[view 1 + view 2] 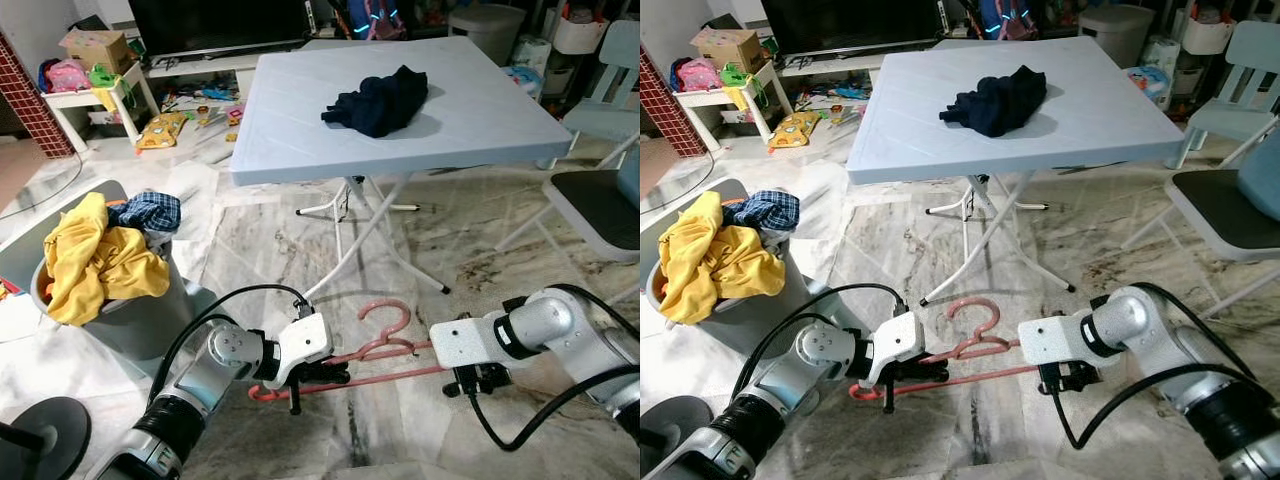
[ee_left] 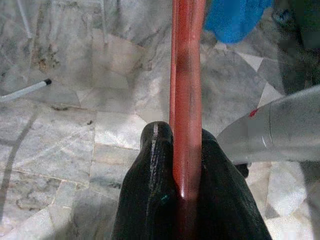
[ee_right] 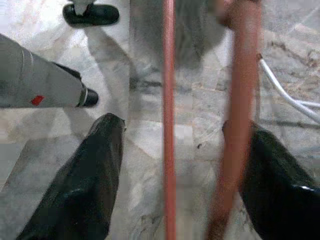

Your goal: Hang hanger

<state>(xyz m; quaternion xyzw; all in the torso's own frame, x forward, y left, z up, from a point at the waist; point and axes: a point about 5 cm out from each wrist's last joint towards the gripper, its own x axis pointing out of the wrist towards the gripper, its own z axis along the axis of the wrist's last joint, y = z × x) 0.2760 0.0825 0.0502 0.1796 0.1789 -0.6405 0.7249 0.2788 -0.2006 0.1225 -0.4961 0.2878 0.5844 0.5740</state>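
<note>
A pink plastic hanger [image 1: 385, 346] hangs level well above the marble floor, hook toward the table. My left gripper [image 1: 333, 376] is shut on its left end; the left wrist view has the pink bar [image 2: 187, 95] pinched between both black fingers [image 2: 155, 150]. At the hanger's right end, my right gripper [image 1: 470, 381] is open. In the right wrist view its fingers [image 3: 105, 145] stand wide apart, with the thin bar [image 3: 169, 75] and the thick bar [image 3: 241, 100] running between them. Whether either bar touches a finger, I cannot tell.
A white folding table [image 1: 300, 110] with a dark blue garment [image 1: 380, 102] stands ahead, its legs [image 1: 365, 235] just beyond the hanger. A grey basket [image 1: 140, 320] of yellow and plaid clothes is at left. Chairs [image 1: 600, 205] are at right, toys at the back left.
</note>
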